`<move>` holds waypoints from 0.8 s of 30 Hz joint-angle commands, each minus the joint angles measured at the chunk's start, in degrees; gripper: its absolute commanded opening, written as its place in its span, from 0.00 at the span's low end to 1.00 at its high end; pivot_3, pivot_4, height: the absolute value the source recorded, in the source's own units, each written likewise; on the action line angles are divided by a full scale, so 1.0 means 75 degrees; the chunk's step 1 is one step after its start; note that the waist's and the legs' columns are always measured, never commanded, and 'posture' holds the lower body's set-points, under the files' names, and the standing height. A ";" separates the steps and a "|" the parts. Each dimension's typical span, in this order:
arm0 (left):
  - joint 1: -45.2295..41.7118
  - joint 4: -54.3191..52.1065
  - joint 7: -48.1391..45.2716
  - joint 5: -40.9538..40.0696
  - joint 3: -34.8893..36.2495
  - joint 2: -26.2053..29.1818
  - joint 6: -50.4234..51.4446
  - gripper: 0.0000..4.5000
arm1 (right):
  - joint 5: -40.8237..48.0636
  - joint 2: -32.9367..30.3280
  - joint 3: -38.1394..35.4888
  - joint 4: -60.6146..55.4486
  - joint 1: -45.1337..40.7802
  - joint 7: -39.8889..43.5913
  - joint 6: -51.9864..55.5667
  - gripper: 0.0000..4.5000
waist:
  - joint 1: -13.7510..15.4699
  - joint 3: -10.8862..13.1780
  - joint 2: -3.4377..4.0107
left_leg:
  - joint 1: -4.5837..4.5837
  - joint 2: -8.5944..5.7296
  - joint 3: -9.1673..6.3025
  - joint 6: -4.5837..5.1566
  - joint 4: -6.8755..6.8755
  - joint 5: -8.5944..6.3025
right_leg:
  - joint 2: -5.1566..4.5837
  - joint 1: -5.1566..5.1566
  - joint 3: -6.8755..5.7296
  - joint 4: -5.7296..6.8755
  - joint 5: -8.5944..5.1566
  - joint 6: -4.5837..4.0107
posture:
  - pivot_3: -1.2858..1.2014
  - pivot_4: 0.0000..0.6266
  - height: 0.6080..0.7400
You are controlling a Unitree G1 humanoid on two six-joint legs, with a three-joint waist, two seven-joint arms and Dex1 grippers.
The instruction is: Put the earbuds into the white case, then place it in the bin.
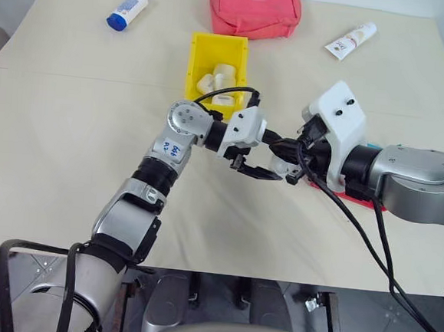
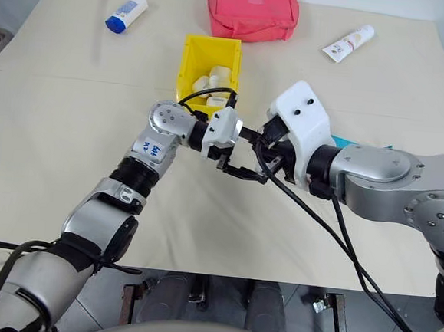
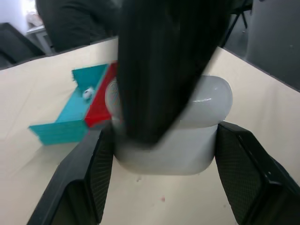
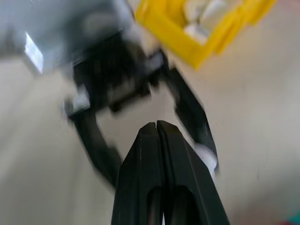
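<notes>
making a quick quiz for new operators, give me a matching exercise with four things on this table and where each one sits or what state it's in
Things:
1. white case
2. bin
3. pouch
4. bottle

States or places:
a. far left of the table, lying down
b. gripped in the left gripper's jaws
c. holds several white cases
d. at the table's far edge, behind the bin

Pairs: 1-b, 2-c, 3-d, 4-a

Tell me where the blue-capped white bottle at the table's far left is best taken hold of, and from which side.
Judging by its pose, grip the bottle across the middle of its round body, coming down from above. It lies flat and slanted, blue cap nearer the robot, so the fingers should straddle its width, not its length.
</notes>
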 commanded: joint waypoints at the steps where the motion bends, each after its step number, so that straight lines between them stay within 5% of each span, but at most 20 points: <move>1: -0.0262 -0.0223 0.0074 -0.0356 0.0297 0.0021 0.0109 0.62 | 0.0080 -0.0519 -0.0681 -0.0351 0.0388 0.0285 0.0260 0.01 | -0.0001 0.0000 0.0000 | -0.0001 0.0000 0.0002 0.0001 0.0000 0.0001 | -0.0001 0.0000 0.0001 -0.0002 0.0002 0.0003 | 0.52 0.24 1.00; 8: -0.0198 -0.0353 0.0190 -0.0545 0.0576 0.0149 0.0421 0.62 | 0.0150 -0.1270 -0.2171 -0.0617 0.1678 0.0804 0.0146 0.01 | -0.0013 0.0000 0.0000 | 0.0004 0.0002 -0.0001 0.0002 -0.0001 0.0001 | 0.0000 0.0005 0.0001 -0.0002 0.0002 0.0004 | 0.52 0.24 1.00; 12: -0.0089 -0.0439 0.0456 -0.0667 0.0734 0.0137 0.0659 0.62 | -0.0174 -0.0670 -0.3953 -0.0697 0.3243 0.1644 -0.0465 0.01 | 0.0034 0.0000 -0.0003 | 0.0003 0.0000 -0.0011 0.0001 0.0001 0.0002 | 0.0004 0.0017 -0.0009 -0.0007 0.0003 0.0006 | 0.52 0.24 1.00; 17: -0.0122 -0.0345 0.0915 -0.0691 0.0901 0.0090 0.0830 0.62 | -0.1087 0.0493 -0.5698 -0.0659 0.4960 0.3663 -0.1607 0.34 | 0.0068 -0.0001 -0.0001 | 0.0006 -0.0014 -0.0029 0.0009 0.0003 0.0006 | 0.0005 0.0047 -0.0022 -0.0032 0.0014 0.0026 | 0.52 0.24 1.00; 24: -0.0634 0.0152 0.2388 -0.0709 0.1502 0.0050 0.1285 0.62 | -0.2392 0.0864 -0.5753 -0.0361 0.5730 0.5169 -0.2473 0.88 | 0.0049 -0.0001 -0.0003 | 0.0012 -0.0017 -0.0028 0.0010 0.0002 0.0013 | 0.0004 0.0047 -0.0017 -0.0027 0.0018 0.0034 | 0.52 0.24 1.00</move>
